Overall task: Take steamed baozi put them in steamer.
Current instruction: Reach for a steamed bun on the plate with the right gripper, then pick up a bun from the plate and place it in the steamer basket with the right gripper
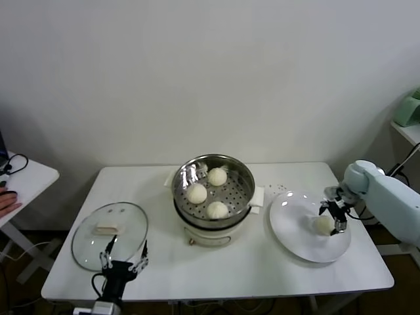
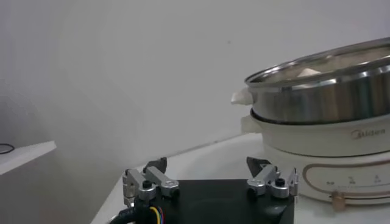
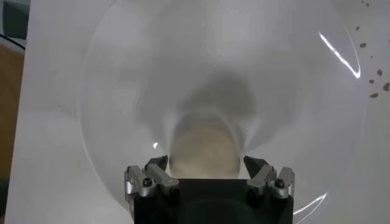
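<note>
Right gripper (image 1: pixel 333 220), fingers apart, straddles the last bun (image 1: pixel 324 224) on the plate (image 1: pixel 295 239) near the table's (image 1: pixel 262 275) right edge; three buns (image 1: pixel 208 193) fill the central steamer (image 1: pixel 244 190); left gripper (image 1: pixel 123 261) open at the front-left edge.

Soft even light, glare streaks on plate (image 3: pixel 341 49)
</note>
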Robot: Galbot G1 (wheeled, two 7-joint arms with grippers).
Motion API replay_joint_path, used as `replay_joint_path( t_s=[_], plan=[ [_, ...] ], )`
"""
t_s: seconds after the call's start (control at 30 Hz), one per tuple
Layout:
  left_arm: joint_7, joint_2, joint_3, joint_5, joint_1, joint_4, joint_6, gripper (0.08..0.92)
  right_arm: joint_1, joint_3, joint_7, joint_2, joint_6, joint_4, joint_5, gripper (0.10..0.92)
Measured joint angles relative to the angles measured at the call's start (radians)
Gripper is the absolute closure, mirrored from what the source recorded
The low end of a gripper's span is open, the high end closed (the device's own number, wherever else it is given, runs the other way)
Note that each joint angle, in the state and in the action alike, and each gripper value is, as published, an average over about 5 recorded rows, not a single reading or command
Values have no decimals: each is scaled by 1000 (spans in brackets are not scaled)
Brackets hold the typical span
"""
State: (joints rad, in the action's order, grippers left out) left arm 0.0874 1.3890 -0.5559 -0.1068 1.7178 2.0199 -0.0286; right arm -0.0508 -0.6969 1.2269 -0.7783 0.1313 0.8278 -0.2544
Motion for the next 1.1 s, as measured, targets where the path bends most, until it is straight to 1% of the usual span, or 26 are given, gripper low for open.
replay_joint_path(
  t_s=[0.13,0.2,0.53,0.7,0.9,1.1],
  plan=[
    [0,0,0,0,-1,0,0,177,-1,2,0,-3,0,-4,-1,289],
    [0,0,0,0,0,0,0,177,-1,3,1,-4,0,-7,-1,311],
    [1,0,0,-1,4,0,-2,177,6,4,1,-2,-4,-11,9,345],
    [1,0,8,-5,4,3,-2,177,36,-27,4,4,-21,-4,50,348],
    [2,0,20,-7,-7,9,0,177,139,-139,3,3,-70,14,182,355],
    [2,-3,36,-2,-20,15,1,177,325,-335,-14,-22,-158,48,432,355]
  ],
)
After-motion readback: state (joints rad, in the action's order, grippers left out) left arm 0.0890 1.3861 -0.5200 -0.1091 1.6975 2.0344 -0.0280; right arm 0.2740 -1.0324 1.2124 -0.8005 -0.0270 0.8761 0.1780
